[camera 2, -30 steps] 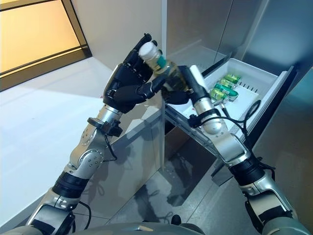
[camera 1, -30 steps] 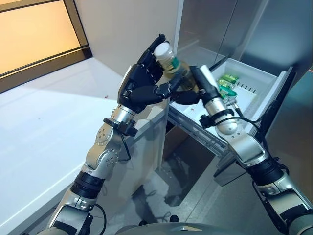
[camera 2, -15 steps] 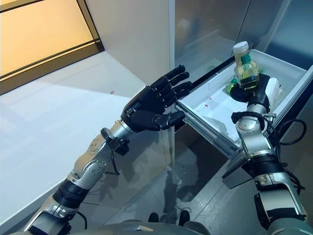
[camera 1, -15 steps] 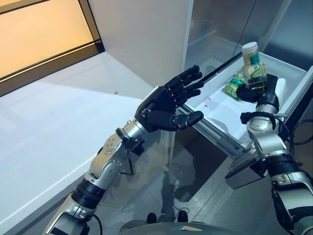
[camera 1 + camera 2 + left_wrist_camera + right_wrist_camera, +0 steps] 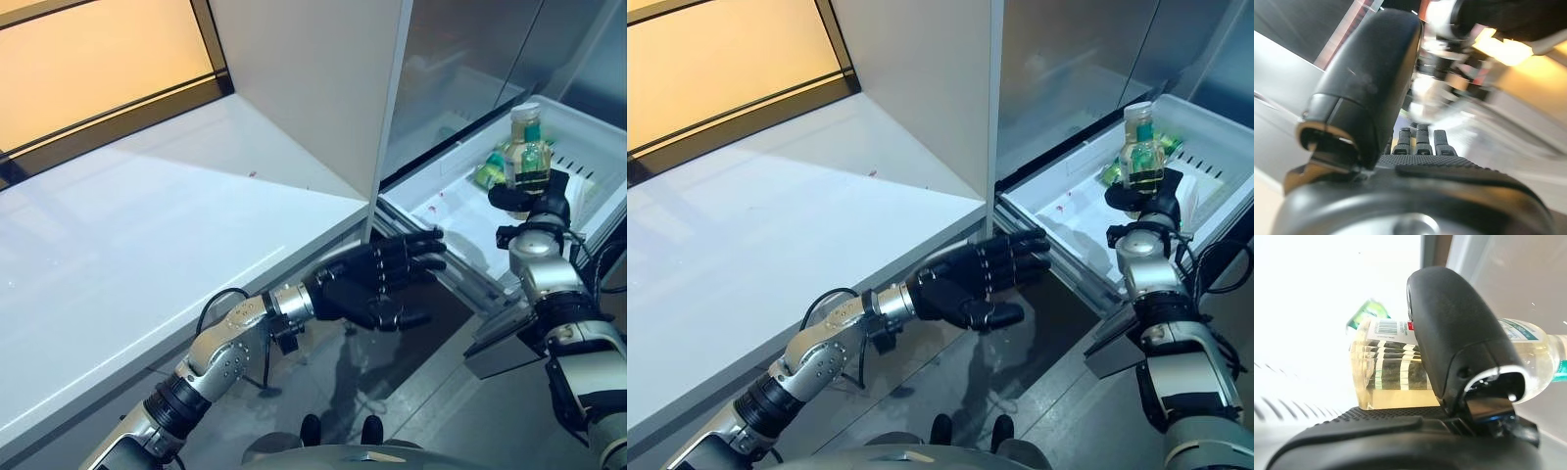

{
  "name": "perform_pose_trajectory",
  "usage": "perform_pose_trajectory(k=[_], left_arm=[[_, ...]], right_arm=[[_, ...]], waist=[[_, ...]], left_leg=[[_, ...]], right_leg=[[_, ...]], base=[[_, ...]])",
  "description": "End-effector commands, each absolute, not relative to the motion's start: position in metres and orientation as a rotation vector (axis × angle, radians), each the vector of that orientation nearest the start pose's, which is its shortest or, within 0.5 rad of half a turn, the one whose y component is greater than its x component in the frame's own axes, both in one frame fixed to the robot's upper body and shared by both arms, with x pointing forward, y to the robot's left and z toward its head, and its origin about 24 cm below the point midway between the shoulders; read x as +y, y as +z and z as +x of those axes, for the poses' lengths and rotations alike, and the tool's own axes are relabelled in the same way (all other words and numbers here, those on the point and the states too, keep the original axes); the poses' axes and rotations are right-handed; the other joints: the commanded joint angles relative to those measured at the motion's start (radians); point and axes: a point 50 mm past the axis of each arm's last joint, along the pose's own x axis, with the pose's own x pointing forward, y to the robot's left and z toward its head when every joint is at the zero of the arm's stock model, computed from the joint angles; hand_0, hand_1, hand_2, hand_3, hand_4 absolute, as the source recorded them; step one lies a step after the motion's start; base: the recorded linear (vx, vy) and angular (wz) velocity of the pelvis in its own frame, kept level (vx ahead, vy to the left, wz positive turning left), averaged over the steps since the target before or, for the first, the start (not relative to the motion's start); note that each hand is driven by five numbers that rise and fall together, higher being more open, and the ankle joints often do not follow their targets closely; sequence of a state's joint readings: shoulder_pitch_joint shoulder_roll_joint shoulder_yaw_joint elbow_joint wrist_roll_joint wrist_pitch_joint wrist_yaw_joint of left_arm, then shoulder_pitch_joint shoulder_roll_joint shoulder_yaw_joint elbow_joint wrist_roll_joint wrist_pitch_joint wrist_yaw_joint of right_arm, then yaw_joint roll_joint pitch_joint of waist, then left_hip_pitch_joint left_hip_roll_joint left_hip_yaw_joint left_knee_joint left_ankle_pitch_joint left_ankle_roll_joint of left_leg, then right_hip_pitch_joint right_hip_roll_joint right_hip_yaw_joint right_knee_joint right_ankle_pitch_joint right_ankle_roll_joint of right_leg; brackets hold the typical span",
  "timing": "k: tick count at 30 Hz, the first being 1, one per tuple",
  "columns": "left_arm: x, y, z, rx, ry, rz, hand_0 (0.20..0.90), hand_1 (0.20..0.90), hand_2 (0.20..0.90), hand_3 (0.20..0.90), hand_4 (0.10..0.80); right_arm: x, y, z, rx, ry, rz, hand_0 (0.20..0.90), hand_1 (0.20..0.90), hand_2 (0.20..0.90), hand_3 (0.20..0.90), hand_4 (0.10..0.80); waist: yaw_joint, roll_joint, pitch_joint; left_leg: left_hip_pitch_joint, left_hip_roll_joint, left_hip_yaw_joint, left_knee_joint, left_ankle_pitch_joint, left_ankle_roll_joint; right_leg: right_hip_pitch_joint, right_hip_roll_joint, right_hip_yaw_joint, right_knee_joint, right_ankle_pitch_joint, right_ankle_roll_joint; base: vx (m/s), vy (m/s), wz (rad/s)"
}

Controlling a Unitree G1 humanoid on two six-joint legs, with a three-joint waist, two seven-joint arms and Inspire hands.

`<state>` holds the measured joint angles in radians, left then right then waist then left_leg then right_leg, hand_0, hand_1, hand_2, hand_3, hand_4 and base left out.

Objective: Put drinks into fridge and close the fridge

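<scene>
Drinks first: we see a clear bottle (image 5: 528,149) of pale yellow liquid with a white cap and a dark green label, standing upright in the right robot hand (image 5: 542,194), whose fingers and thumb are wrapped round its lower body. In the right wrist view the thumb (image 5: 1449,333) lies across the bottle's label while the fingers show through the liquid on the far side. The right robot hand holds the bottle over the open white fridge drawer (image 5: 460,211), above its inner part. Just beyond that robot hand, in the drawer, lie green drink packs (image 5: 1111,172), partly hidden by the bottle. The left robot hand (image 5: 377,279) hangs empty, fingers straight and spread, low in front of the drawer's near edge and beside the white table (image 5: 147,235), well apart from the bottle.
</scene>
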<state>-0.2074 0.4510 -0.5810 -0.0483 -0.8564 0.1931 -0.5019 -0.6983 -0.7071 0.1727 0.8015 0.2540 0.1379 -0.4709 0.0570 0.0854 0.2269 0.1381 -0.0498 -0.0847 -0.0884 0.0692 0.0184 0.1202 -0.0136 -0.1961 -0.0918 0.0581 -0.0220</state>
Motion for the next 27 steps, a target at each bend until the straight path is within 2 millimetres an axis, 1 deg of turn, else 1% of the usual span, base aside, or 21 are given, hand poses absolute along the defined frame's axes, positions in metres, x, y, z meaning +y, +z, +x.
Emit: perform_pose_trajectory(k=[1,2,5,6,7,8,10,12,16,18,19,20,23,25,26,27], left_arm=[[0.078,0.034,0.226,0.252,-1.096,-0.273,0.900,0.900,0.900,0.900,0.800],[0.086,0.021,0.226,0.282,-1.051,-0.204,0.900,0.900,0.900,0.900,0.800],[0.099,-0.002,0.226,0.332,-0.979,-0.103,0.900,0.900,0.900,0.900,0.800],[0.107,-0.013,0.227,0.361,-0.933,-0.053,0.900,0.900,0.900,0.900,0.800],[0.119,-0.028,0.226,0.393,-0.863,0.013,0.900,0.900,0.900,0.900,0.800],[0.122,-0.032,0.226,0.403,-0.841,0.028,0.900,0.900,0.900,0.900,0.800],[0.140,-0.050,0.221,0.449,-0.753,0.090,0.900,0.900,0.900,0.900,0.800],[0.153,-0.063,0.217,0.494,-0.676,0.124,0.900,0.900,0.900,0.900,0.800],[0.175,-0.080,0.213,0.550,-0.530,0.159,0.900,0.900,0.900,0.900,0.800],[0.182,-0.085,0.212,0.572,-0.484,0.165,0.900,0.900,0.900,0.900,0.800],[0.190,-0.089,0.211,0.595,-0.427,0.166,0.900,0.900,0.900,0.900,0.800],[0.192,-0.090,0.211,0.604,-0.407,0.164,0.900,0.900,0.900,0.900,0.800],[0.207,-0.093,0.208,0.641,-0.326,0.159,0.900,0.900,0.900,0.900,0.800],[0.212,-0.094,0.207,0.649,-0.299,0.155,0.900,0.900,0.900,0.900,0.800],[0.216,-0.093,0.208,0.653,-0.285,0.156,0.900,0.900,0.900,0.900,0.800],[0.218,-0.093,0.208,0.653,-0.281,0.155,0.900,0.900,0.900,0.900,0.800]], right_arm=[[-0.314,0.274,0.366,-0.361,-0.623,-0.560,0.300,0.300,0.300,0.200,0.100],[-0.314,0.274,0.369,-0.321,-0.601,-0.569,0.300,0.300,0.300,0.200,0.100],[-0.316,0.271,0.374,-0.236,-0.566,-0.587,0.300,0.300,0.300,0.200,0.100],[-0.317,0.268,0.376,-0.189,-0.546,-0.586,0.300,0.300,0.300,0.200,0.100],[-0.319,0.264,0.378,-0.148,-0.530,-0.587,0.300,0.300,0.300,0.200,0.100],[-0.319,0.263,0.378,-0.128,-0.521,-0.584,0.300,0.300,0.300,0.200,0.100],[-0.326,0.256,0.377,-0.084,-0.511,-0.578,0.300,0.300,0.300,0.200,0.100],[-0.330,0.254,0.377,-0.058,-0.508,-0.575,0.300,0.300,0.300,0.200,0.100],[-0.336,0.252,0.376,-0.025,-0.503,-0.583,0.300,0.300,0.300,0.200,0.100],[-0.339,0.248,0.376,0.006,-0.493,-0.616,0.300,0.300,0.300,0.200,0.100],[-0.340,0.245,0.376,0.060,-0.468,-0.678,0.300,0.300,0.300,0.200,0.100],[-0.340,0.244,0.375,0.080,-0.460,-0.709,0.300,0.300,0.300,0.200,0.100],[-0.348,0.240,0.371,0.216,-0.419,-0.929,0.300,0.300,0.300,0.200,0.100],[-0.350,0.239,0.370,0.259,-0.402,-0.983,0.300,0.300,0.300,0.200,0.100],[-0.351,0.235,0.369,0.327,-0.376,-1.016,0.300,0.300,0.300,0.200,0.100],[-0.352,0.234,0.368,0.352,-0.363,-1.038,0.300,0.300,0.300,0.200,0.100]], waist=[[0.035,-0.051,-0.053],[0.036,-0.048,-0.034],[0.035,-0.043,0.001],[0.035,-0.042,0.018],[0.034,-0.041,0.037],[0.033,-0.040,0.042],[0.035,-0.037,0.069],[0.035,-0.034,0.087],[0.036,-0.029,0.122],[0.037,-0.029,0.132],[0.037,-0.030,0.143],[0.037,-0.031,0.147],[0.042,-0.036,0.161],[0.044,-0.038,0.165],[0.047,-0.040,0.170],[0.048,-0.041,0.172]], left_leg=[[-0.073,0.025,0.075,0.078,-0.060,-0.041],[-0.091,0.027,0.071,0.084,-0.058,-0.042],[-0.124,0.030,0.065,0.094,-0.052,-0.045],[-0.137,0.033,0.063,0.098,-0.049,-0.046],[-0.155,0.041,0.061,0.102,-0.045,-0.047],[-0.160,0.042,0.061,0.104,-0.044,-0.047],[-0.181,0.047,0.055,0.107,-0.041,-0.047],[-0.200,0.052,0.056,0.109,-0.038,-0.049],[-0.237,0.053,0.058,0.114,-0.034,-0.049],[-0.246,0.053,0.057,0.119,-0.034,-0.048],[-0.261,0.051,0.056,0.129,-0.035,-0.048],[-0.267,0.050,0.056,0.133,-0.035,-0.048],[-0.283,0.047,0.054,0.147,-0.037,-0.046],[-0.285,0.045,0.054,0.151,-0.037,-0.045],[-0.289,0.043,0.053,0.157,-0.038,-0.045],[-0.291,0.041,0.052,0.160,-0.039,-0.044]], right_leg=[[-0.019,-0.018,0.003,0.034,-0.025,0.044],[-0.034,-0.018,0.004,0.041,-0.027,0.041],[-0.065,-0.016,0.008,0.056,-0.031,0.035],[-0.079,-0.016,0.010,0.063,-0.032,0.034],[-0.098,-0.014,0.016,0.075,-0.037,0.029],[-0.104,-0.014,0.017,0.079,-0.039,0.027],[-0.132,-0.010,0.024,0.097,-0.046,0.022],[-0.159,-0.008,0.027,0.110,-0.049,0.018],[-0.205,-0.008,0.032,0.136,-0.056,0.013],[-0.216,-0.009,0.031,0.145,-0.058,0.012],[-0.232,-0.010,0.031,0.156,-0.059,0.010],[-0.238,-0.011,0.031,0.160,-0.059,0.010],[-0.252,-0.015,0.027,0.172,-0.061,0.008],[-0.253,-0.016,0.025,0.174,-0.061,0.007],[-0.253,-0.018,0.023,0.177,-0.062,0.006],[-0.255,-0.018,0.023,0.178,-0.061,0.006]], base=[[-0.177,-0.060,0.15],[-0.179,-0.073,0.14],[-0.123,-0.070,0.03],[-0.121,-0.105,0.03],[-0.082,-0.099,0.02],[-0.058,-0.097,0.00],[-0.052,-0.082,-0.01],[-0.057,-0.055,0.01],[-0.057,-0.034,-0.04],[-0.031,-0.035,-0.01],[0.000,0.000,0.00],[-0.033,-0.028,0.00],[0.000,0.000,0.00],[0.000,0.000,0.00],[0.000,0.000,0.00],[0.000,0.000,0.00]])
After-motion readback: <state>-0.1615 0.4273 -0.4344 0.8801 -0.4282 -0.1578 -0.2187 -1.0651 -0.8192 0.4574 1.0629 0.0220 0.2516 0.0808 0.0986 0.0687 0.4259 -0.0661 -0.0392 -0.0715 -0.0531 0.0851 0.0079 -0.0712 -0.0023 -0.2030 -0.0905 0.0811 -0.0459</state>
